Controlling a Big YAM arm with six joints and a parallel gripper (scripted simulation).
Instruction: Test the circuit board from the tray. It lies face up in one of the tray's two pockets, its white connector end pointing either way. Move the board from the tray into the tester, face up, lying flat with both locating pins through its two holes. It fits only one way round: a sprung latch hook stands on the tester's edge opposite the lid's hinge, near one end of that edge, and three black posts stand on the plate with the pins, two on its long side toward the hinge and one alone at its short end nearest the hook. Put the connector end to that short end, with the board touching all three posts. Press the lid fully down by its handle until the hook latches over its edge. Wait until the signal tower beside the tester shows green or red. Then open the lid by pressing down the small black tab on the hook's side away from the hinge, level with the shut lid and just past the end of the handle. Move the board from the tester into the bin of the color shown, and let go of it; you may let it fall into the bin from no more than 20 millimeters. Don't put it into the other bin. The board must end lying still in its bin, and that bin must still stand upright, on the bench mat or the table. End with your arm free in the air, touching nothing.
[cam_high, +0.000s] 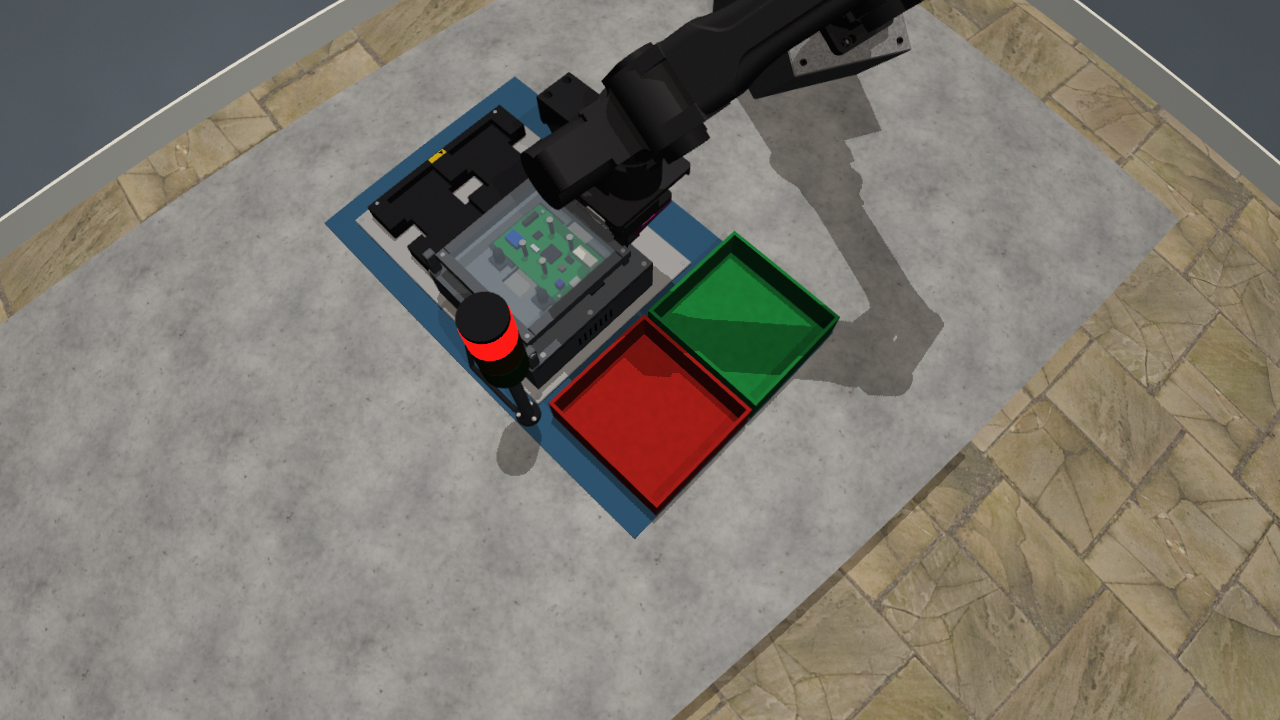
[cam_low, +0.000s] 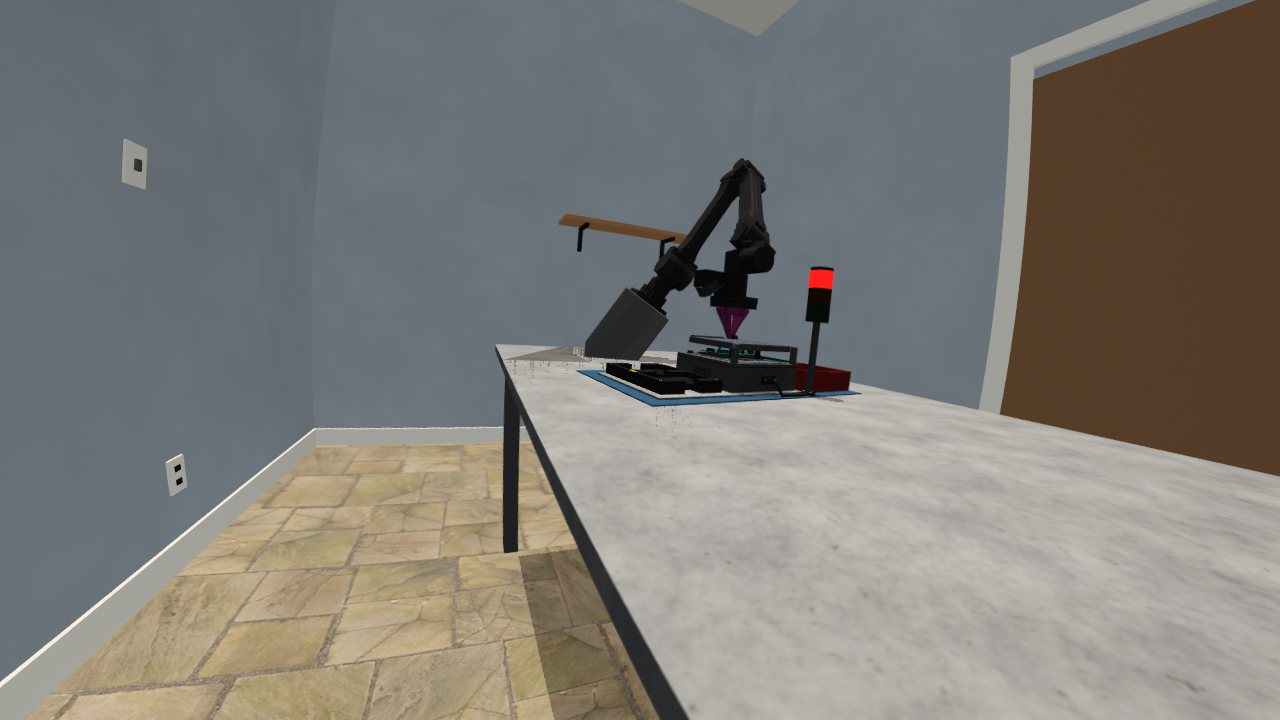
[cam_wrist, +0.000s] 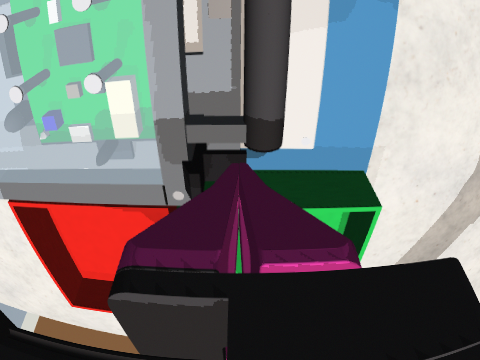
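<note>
The green circuit board (cam_high: 546, 250) (cam_wrist: 74, 47) lies in the black tester (cam_high: 590, 308) (cam_low: 729, 368) under the shut clear lid (cam_high: 478, 259) (cam_wrist: 80, 170). The lid's dark handle bar (cam_wrist: 267, 40) runs along the lid's edge. My gripper (cam_wrist: 239, 176) (cam_low: 733, 334) is shut and empty, its purple tips pointing down just past the end of the handle, right at the small black tab (cam_wrist: 216, 156) by the latch. The signal tower (cam_high: 487, 335) (cam_low: 819, 291) shows red. The red bin (cam_high: 648, 411) (cam_wrist: 80, 240) and green bin (cam_high: 742, 313) (cam_wrist: 334, 207) stand empty beside the tester.
The empty black tray (cam_high: 447, 183) (cam_low: 657, 376) lies behind the tester on the blue bench mat (cam_high: 586, 488) (cam_low: 698, 400). My arm (cam_high: 680, 62) reaches over the tester from the back right.
</note>
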